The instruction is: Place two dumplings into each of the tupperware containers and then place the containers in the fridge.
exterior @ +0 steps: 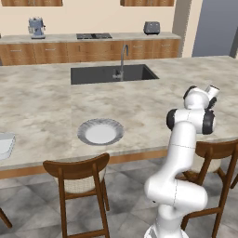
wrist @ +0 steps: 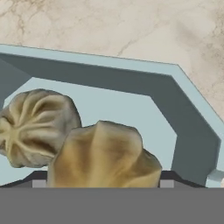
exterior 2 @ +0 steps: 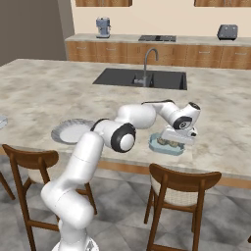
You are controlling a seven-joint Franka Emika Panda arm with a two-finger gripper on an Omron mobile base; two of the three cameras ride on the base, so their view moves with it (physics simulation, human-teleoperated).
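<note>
A pale blue-teal tupperware container (exterior 2: 158, 145) sits near the front edge of the island counter, and its rim (wrist: 109, 61) runs across the hand view. Two tan dumplings lie inside it, one on the left (wrist: 39, 127) and a nearer one (wrist: 105, 153). My gripper (exterior 2: 177, 141) hangs low over this container, open, with the nearer dumpling resting between its fingertips (wrist: 39, 182). The round white plate (exterior: 100, 132) stands bare further left. A second tupperware container (exterior: 4, 144) shows at the counter's far left edge. The slate blue-grey fridge (exterior: 216, 28) stands at the back right.
A dark sink (exterior: 111, 74) with a faucet (exterior: 123, 58) lies in the middle of the island. Wooden chairs (exterior: 79, 174) stand along the island's near side. The back counter carries a coffee machine (exterior: 36, 27), a cooktop and a toaster (exterior: 151, 28).
</note>
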